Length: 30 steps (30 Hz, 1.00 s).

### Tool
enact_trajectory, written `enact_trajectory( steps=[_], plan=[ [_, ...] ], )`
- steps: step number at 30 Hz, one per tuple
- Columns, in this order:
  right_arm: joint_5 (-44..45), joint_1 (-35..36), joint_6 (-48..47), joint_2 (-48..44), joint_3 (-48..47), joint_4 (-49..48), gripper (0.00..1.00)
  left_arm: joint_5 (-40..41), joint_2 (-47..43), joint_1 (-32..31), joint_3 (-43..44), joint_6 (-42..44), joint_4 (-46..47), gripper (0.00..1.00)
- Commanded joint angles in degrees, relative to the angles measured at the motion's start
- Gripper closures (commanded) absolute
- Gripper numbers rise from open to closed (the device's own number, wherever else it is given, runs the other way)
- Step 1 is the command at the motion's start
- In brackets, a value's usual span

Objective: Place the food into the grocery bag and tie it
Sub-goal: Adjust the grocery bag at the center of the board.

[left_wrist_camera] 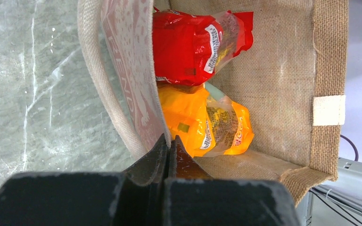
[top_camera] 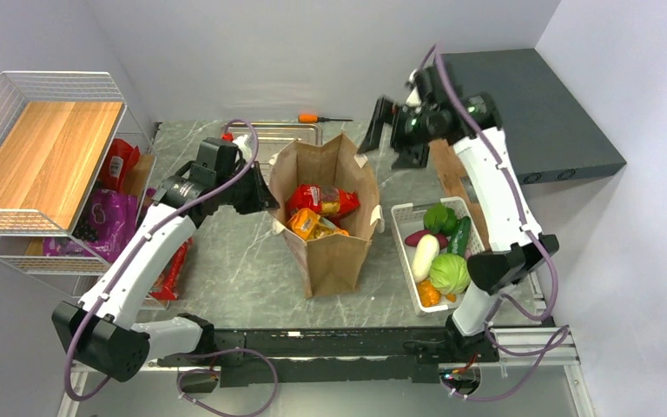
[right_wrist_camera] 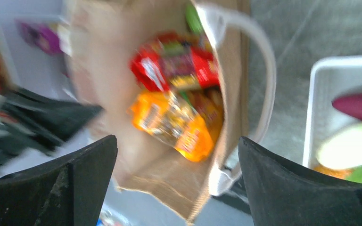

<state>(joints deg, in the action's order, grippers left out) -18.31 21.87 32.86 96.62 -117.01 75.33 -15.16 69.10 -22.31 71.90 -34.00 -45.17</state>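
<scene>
Left gripper (left_wrist_camera: 169, 143): pinching the upright grocery bag (top_camera: 334, 252) by its wall.
Right gripper (right_wrist_camera: 175, 141): spread wide above the bag, empty.
Food: we see at least 3 inside, a red packet (left_wrist_camera: 188, 47), an orange packet (left_wrist_camera: 198, 127) and something green.
Writing: packet labels illegible (too small).

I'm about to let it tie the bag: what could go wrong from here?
1. The left tool pinches the grocery bag only at its rim; a pull could tip it.
2. Vegetables sit in the white basket; tying now may leave food out.
3. The open right tool could snag a handle.
</scene>
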Motion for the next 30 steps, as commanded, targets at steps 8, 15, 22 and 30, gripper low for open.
enact_trajectory(
  steps=[8, 15, 22, 30],
  plan=[
    [-15.2, -9.2, 49.3, -11.8, 8.2, -26.9, 0.0, -3.4, 3.2, 0.0, 4.1, 2.0, 1.8, 1.0],
    [-9.3, -9.3, 59.2, -13.5, 8.6, -30.4, 0.0, -3.5, 3.8, 0.0, 1.6, 5.0, 1.6, 1.0],
    [-12.6, -8.8, 63.2, -3.4, -3.8, -25.1, 0.0, -1.7, 2.0, 0.1, -1.9, 5.1, 1.7, 1.0],
    [-9.5, -4.1, 64.6, 1.8, -11.9, -28.2, 0.0, -2.6, 1.7, 0.1, -2.3, 4.1, 2.5, 1.0]
  ],
)
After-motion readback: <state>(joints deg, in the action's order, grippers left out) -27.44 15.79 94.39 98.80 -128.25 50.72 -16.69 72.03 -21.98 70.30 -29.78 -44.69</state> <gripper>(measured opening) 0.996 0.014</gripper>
